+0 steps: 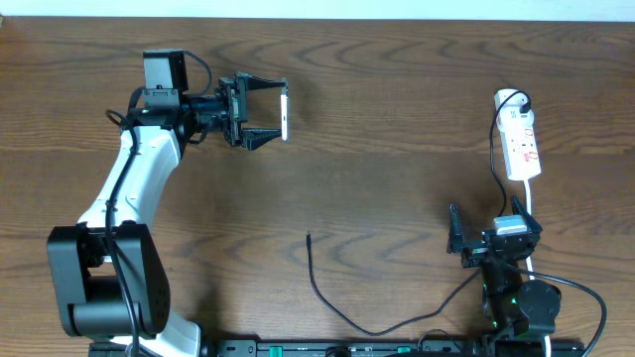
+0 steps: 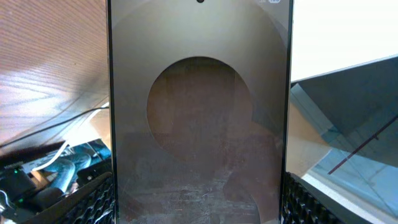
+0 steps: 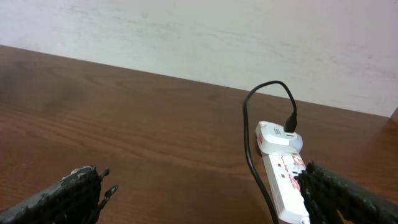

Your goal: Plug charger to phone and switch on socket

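Note:
My left gripper [image 1: 276, 111] is shut on the phone [image 1: 286, 114] and holds it on edge above the far left of the table. In the left wrist view the phone's glossy grey-brown face [image 2: 199, 124] fills the frame between the two fingers. The charger cable [image 1: 327, 302] lies on the table near the front, its plug tip [image 1: 309, 236] free and pointing away. The white socket strip [image 1: 521, 144] lies at the far right with a white adapter in its far end. It also shows in the right wrist view [image 3: 283, 180]. My right gripper [image 1: 493, 236] is open and empty, just short of the strip.
The strip's white cord [image 1: 531, 203] runs down toward the right arm's base. A black lead [image 3: 249, 143] loops from the adapter past the strip's left side. The table's far edge meets a pale wall.

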Controlling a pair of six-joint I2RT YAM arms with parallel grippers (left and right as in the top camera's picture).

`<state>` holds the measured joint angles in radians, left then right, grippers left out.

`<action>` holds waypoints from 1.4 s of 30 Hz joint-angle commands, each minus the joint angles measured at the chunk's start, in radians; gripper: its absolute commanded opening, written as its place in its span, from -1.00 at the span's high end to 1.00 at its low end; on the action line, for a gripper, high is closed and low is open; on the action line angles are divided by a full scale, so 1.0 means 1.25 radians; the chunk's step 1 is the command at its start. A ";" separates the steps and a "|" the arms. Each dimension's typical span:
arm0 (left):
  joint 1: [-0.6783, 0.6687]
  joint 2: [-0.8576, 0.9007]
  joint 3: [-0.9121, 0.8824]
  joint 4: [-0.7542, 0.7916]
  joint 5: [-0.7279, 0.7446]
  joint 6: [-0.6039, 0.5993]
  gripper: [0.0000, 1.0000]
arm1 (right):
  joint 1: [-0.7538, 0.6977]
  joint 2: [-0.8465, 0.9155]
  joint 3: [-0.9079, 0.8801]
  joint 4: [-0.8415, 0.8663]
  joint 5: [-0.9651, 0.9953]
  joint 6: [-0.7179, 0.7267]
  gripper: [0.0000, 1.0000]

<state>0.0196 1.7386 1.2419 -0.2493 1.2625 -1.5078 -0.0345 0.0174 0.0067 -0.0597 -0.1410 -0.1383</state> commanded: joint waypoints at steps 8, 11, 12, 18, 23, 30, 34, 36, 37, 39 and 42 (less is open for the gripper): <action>0.003 -0.027 0.009 0.007 0.006 -0.076 0.85 | 0.004 -0.003 -0.001 -0.003 0.000 0.009 -0.99; 0.003 -0.027 0.009 0.007 -0.014 -0.076 0.85 | 0.004 -0.003 -0.001 -0.003 0.000 0.009 -0.99; 0.003 -0.027 0.009 0.006 -0.014 -0.076 0.85 | 0.004 -0.003 -0.001 -0.003 0.000 0.009 -0.98; 0.003 -0.027 0.009 0.006 -0.014 -0.076 0.85 | 0.004 -0.003 -0.001 -0.003 0.000 0.009 -0.98; 0.003 -0.027 0.009 0.007 -0.014 -0.076 0.85 | 0.004 -0.003 -0.001 -0.003 0.000 0.009 -0.99; 0.003 -0.027 0.009 0.007 -0.014 -0.075 0.85 | 0.004 -0.003 -0.001 -0.003 0.000 0.009 -0.99; 0.003 -0.027 0.009 0.007 -0.013 -0.071 0.85 | 0.004 -0.003 -0.001 -0.003 0.000 0.009 -0.98; 0.003 -0.027 0.009 0.007 -0.012 -0.066 0.85 | 0.003 -0.003 -0.001 -0.003 0.000 0.009 -0.99; 0.003 -0.027 0.009 0.006 -0.011 -0.066 0.85 | 0.003 -0.003 -0.001 -0.003 0.000 0.009 -0.99; 0.003 -0.027 0.009 0.007 -0.011 -0.066 0.85 | 0.004 -0.003 -0.001 -0.003 0.000 0.009 -0.99; 0.003 -0.027 0.009 0.007 -0.011 -0.066 0.85 | 0.004 -0.003 -0.001 -0.003 0.000 0.009 -0.98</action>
<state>0.0196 1.7386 1.2419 -0.2489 1.2240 -1.5970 -0.0345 0.0174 0.0067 -0.0597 -0.1410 -0.1383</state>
